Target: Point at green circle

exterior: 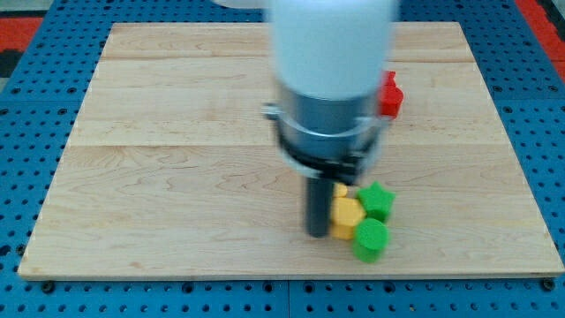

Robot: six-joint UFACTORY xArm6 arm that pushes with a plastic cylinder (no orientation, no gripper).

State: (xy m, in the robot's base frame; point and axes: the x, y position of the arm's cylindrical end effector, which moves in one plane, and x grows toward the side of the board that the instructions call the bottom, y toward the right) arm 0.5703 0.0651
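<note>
**Tip beside the yellow and green cluster near the worktop's lower edge**

Six blocks can be counted on the wooden worktop [177,132]: two green, two yellow, two red; the arm's pale body [331,44] and dark collar [322,132] cover the middle of the board, so more could lie hidden beneath them. The green circle [371,239] sits lowest in the cluster, right of centre towards the view's bottom; just above it, to the right, lies a green star-shaped block [378,200]; the nearer yellow block [346,217], its shape partly hidden, touches or nearly touches both greens on their left. The red blocks lie well apart, up at the view's right of the arm, their outlines half covered and blurred. My tip [317,232] comes down at the nearer yellow block's left side, touching or just beside it; that yellow block stands between my tip and the green circle; the end effector is a plain rod with nothing to part or close.
</note>
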